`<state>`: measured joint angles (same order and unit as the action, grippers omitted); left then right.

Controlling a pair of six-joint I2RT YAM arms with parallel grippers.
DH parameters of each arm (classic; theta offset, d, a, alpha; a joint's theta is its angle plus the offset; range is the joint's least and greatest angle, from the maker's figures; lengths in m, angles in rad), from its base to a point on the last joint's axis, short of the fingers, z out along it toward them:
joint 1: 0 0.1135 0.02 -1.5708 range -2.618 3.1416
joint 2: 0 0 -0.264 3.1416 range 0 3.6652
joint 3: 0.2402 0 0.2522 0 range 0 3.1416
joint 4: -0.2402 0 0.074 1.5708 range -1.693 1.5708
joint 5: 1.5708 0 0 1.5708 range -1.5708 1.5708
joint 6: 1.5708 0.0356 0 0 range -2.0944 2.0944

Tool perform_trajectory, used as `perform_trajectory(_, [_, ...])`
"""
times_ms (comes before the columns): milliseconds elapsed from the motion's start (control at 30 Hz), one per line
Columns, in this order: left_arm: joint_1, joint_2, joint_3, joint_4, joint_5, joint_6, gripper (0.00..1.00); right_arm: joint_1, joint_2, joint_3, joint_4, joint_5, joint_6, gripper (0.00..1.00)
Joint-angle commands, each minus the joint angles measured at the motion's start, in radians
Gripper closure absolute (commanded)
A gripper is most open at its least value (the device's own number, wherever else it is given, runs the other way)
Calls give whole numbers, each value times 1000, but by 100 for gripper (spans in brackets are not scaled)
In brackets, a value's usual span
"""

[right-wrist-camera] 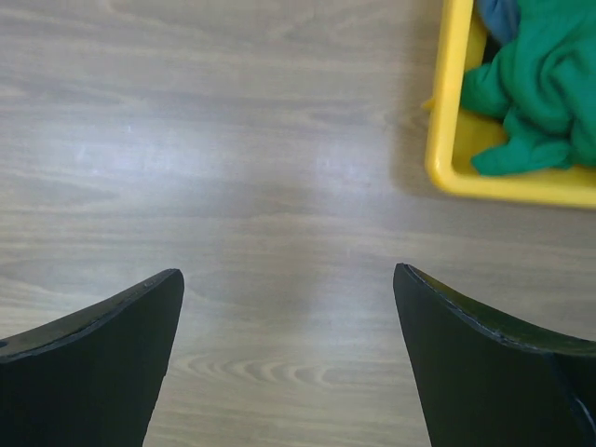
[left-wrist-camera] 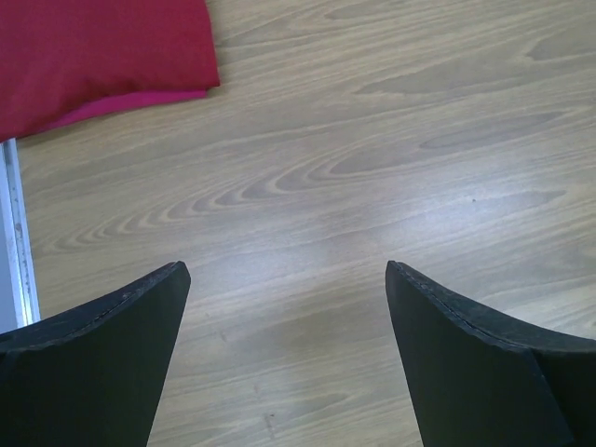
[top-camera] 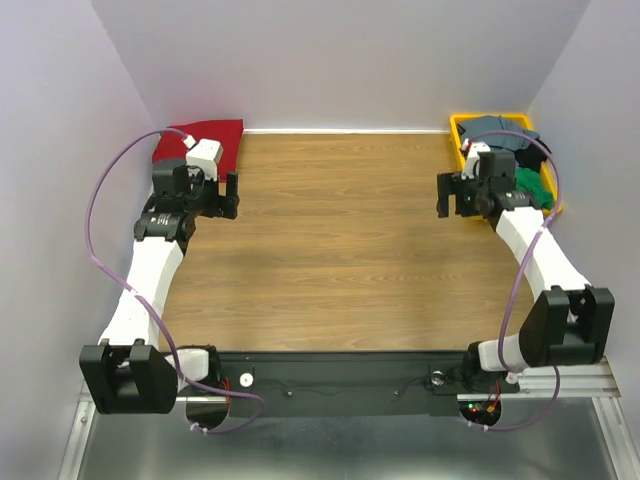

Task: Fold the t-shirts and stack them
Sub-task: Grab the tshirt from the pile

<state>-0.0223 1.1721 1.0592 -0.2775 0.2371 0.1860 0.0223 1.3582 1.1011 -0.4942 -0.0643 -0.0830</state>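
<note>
The work surface is one flat table (top-camera: 340, 250) of light brown wood-grain laminate, smooth and faintly glossy.

One dark red t-shirt (top-camera: 222, 133) of soft matte cloth lies folded flat at the far left corner. Its edge is straight and its corner rounded, with a lighter pink layer showing along the lower edge in the left wrist view.

One rectangular yellow plastic tray (top-camera: 458, 135) with a raised, rounded rim sits at the far right corner. It holds one crumpled bright green t-shirt (right-wrist-camera: 540, 84) and darker slate grey cloth (top-camera: 497, 127). The number of dark garments cannot be determined.

There are two pincers, each with two black matte tapered fingers. The left gripper (left-wrist-camera: 286, 268) has its jaws spread wide over bare table near the red shirt, holding nothing. The right gripper (right-wrist-camera: 289, 272) is likewise spread wide and empty, beside the tray.
</note>
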Motion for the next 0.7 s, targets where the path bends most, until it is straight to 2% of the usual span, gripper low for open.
perform_trajectory(0, [-1, -46, 16, 47, 28, 27, 1, -45, 77, 152, -30, 27, -37, 0])
perform_trajectory(133, [-1, -49, 36, 80, -24, -29, 1, -94, 215, 288, -69, 41, -55, 0])
perform_trajectory(300, [-1, -58, 41, 104, 7, -36, 1, -202, 375, 484, -98, 87, -115, 0])
perform_trajectory(433, [-2, -61, 35, 103, 31, -43, 1, -258, 498, 578, -99, 162, -152, 0])
perform_trajectory(667, [-2, -43, 48, 75, 41, -42, 1, -324, 720, 724, -98, 184, -172, 0])
